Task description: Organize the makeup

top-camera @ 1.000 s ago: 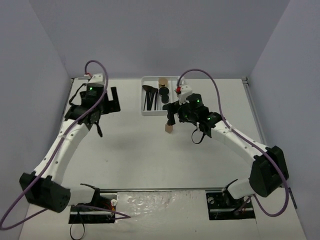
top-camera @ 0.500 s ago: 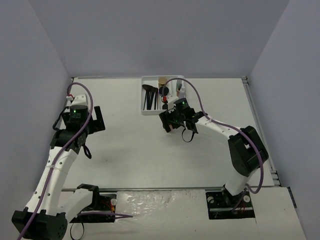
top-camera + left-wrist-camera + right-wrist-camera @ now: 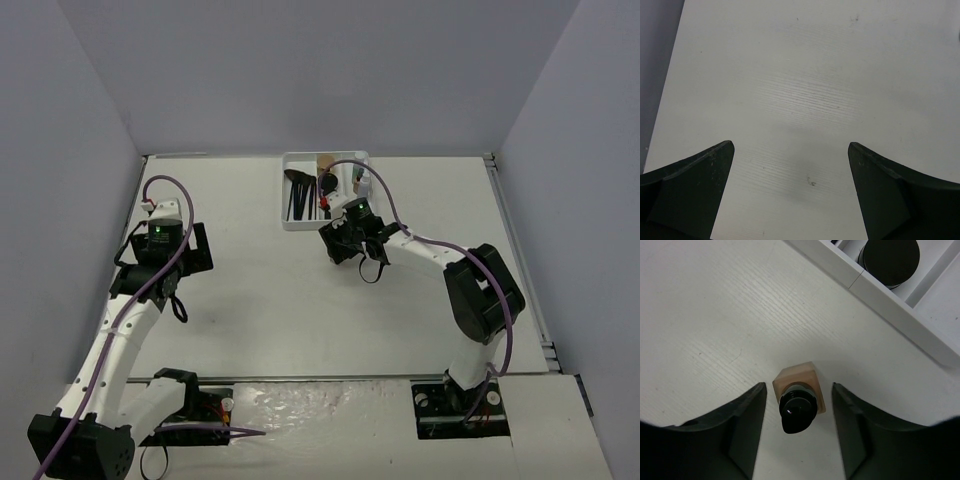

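Top view: the left gripper (image 3: 172, 295) hung over bare worktop (image 3: 260, 300) on the left side, well apart from everything else. The right gripper (image 3: 345, 250) sat near the centre, just on the near side of the white tray (image 3: 286, 192), which lay at the far middle of the worktop. In the tray: thin black brushes (image 3: 300, 200) in the left compartment, round black compacts (image 3: 328, 187) in the middle one w/ a tan jar (image 3: 326, 161) at the far end. Contents of the right compartment were too small to tell.

Left wrist view: jaws spread wide, nothing between them, only pale worktop below.

Right wrist view: jaws spread, one finger (image 3: 740, 430) on each side of a small tan bottle (image 3: 796, 385) w/ a black cap. The bottle stood upright on the worktop, a narrow gap visible on both sides, so not pinched. It was outside the tray, close to the tray's wall. One black compact showed inside the tray at the top of the view.
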Robot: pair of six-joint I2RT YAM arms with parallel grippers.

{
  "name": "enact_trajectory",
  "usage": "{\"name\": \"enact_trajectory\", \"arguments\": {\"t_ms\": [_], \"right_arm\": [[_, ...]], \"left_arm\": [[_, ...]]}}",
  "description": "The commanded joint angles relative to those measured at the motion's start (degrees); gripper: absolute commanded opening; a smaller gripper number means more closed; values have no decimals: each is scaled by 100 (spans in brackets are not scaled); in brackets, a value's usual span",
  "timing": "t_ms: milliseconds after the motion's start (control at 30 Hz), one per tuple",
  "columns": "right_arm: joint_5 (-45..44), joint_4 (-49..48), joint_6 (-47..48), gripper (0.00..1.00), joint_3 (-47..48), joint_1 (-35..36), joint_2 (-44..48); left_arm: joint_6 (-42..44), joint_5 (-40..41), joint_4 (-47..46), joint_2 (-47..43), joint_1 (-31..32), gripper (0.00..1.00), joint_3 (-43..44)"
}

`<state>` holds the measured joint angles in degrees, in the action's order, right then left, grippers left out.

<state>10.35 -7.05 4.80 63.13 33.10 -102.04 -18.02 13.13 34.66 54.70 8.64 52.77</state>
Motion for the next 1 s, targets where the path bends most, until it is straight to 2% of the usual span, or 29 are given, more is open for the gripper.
{"name": "enact_trajectory", "arguments": {"t_ms": [0,67,167,300,400,500,700,967], "right_arm": [[-77,-381,76,42,285,38,-23],[-94,-393,65,27,296,38,-35],[-161,-395,54,11,296,38,10],[-526,-420,-133,0,425,30,336],[-1298,-419,-398,0,763,6,528],[-1659,-374,-709,0,1218,-181,515],[-1677,-153,-1202,0,2020,-680,7],[-1615,-158,-1271,0,2421,-985,-689]], "left_arm": [[71,76,-363,6,4,97,172],[71,76,-363,6,6,97,172],[71,76,-365,14,6,97,172],[79,68,-381,32,23,97,180],[71,68,-372,41,33,97,172],[71,77,-363,42,50,97,181],[63,76,-347,55,60,97,189],[71,81,-333,41,76,97,186]]}}
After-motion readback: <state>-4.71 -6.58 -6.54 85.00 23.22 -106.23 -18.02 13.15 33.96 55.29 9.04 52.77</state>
